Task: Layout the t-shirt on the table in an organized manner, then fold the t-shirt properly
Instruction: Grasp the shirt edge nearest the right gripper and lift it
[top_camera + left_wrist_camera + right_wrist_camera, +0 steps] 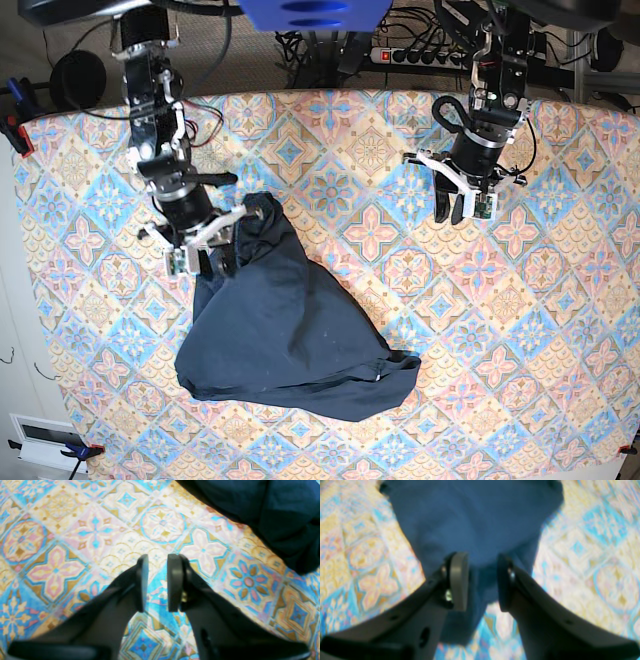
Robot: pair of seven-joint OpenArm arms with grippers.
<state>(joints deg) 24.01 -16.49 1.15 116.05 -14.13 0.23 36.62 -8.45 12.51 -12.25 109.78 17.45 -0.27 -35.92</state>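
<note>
Patterned cloth in pastel blue, pink and cream diamond tiles covers the wide table point(560, 330), seen from above in the base view, with cables and a power strip along the far edge; the dark navy t-shirt point(285, 325) lies in a rumpled, roughly triangular heap on the near left part of the table, narrow at the top and spreading wider toward the near edge, not yet spread flat.

On that view's left, the right gripper point(481, 582) sits at the heap's narrow top end; its wrist camera shows the jaws apart with blue fabric lying between and beyond them, and neither pad looks pressed into the cloth, so it does not appear to be gripping. On that view's right, the left gripper point(158, 582) hangs over bare tablecloth well apart from the garment, jaws parted with only a narrow gap and nothing between them; its camera catches a dark fold of the shirt at the upper right corner.

Judged from this, the laying-out step is in hand and folding has not begun; the next move probably calls for the right gripper alone to close at the shirt's narrow top end, while the left stays over bare cloth.
</note>
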